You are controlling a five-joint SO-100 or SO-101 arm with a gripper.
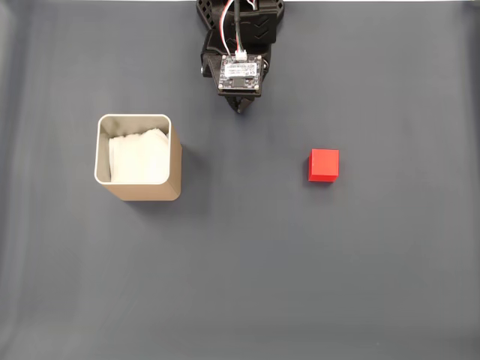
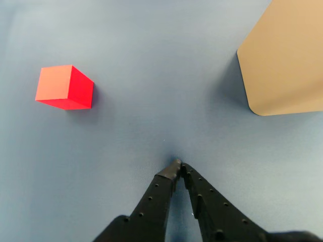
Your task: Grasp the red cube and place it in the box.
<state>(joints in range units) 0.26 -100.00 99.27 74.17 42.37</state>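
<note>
1. Starting on the left of the fixed view: the box (image 1: 138,157) sits upright on the dark grey desk (image 1: 247,285), open top, white paper lining (image 1: 137,156) inside. Nothing red in it, so the drop-off hasn't happened.

2. Moving to the middle, that's me at the top edge, arm folded back with my jaws (image 1: 240,107) pointing down at bare desk. In the wrist view my jaws (image 2: 177,167) are pinched together, tips touching or near enough, and there's nothing between them.

3. Over on the right in the fixed view, the red cube (image 1: 324,165) rests flat on the desk, well apart from both the box and me. The wrist view flips it: cube (image 2: 64,86) upper left, a tan wall of the box (image 2: 285,55) upper right.

4. So I reckon I'm at the very first step, the reach, with no grasp begun. The next move calls for spreading my jaws wide, swinging toward the cube, lining up square with two opposite faces, coming down around it and closing. After that it's a lift and a long carry across to the box.

5. Writing: there's a small circuit board (image 1: 240,73) on my wrist with markings, but they're too tiny to read. No brand or label on the box or cube that I can see.
</note>
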